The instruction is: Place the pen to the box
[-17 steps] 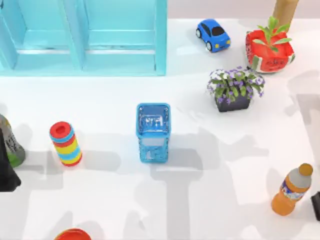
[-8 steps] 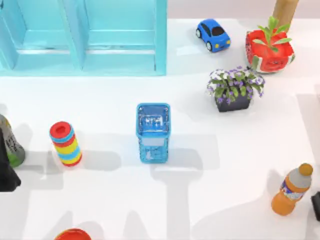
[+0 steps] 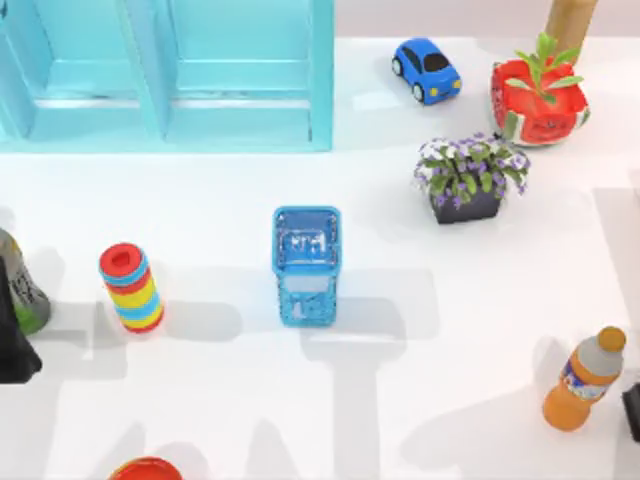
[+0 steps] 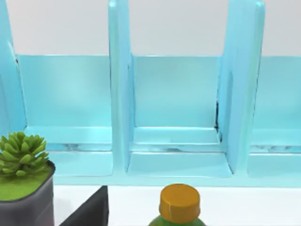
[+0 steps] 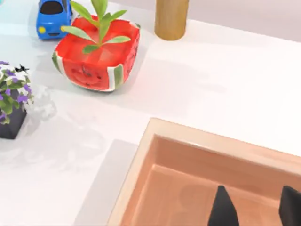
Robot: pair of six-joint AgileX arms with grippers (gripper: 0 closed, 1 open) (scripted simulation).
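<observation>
Tabletop stock, all placed from the blue basket (image 3: 305, 265).

- **Far left of the basket:** the left gripper (image 3: 12, 345) is parked at the table edge beside a green bottle (image 3: 22, 290), clear of the work. Whether it is spread or closed cannot be told.
- **Left of the basket:** a striped canister (image 3: 132, 288) stands upright and apart.
- **Behind the basket, to the left:** a turquoise shelf unit (image 3: 170, 75).
- **The basket:** upright with its mouth facing up, so it looks fit to receive a long item. White marks show inside, but the pen cannot be made out, there or elsewhere.
- **Behind the basket, to the right:** a blue toy car (image 3: 427, 70), a purple flower pot (image 3: 470, 180) and a watermelon planter (image 3: 538, 100), probably only clutter.
- **Far right of the basket:** an orange juice bottle (image 3: 585, 380). Beyond it is the right gripper (image 5: 256, 207), spread apart and holding nothing, over a salmon-orange box (image 5: 141, 188).
</observation>
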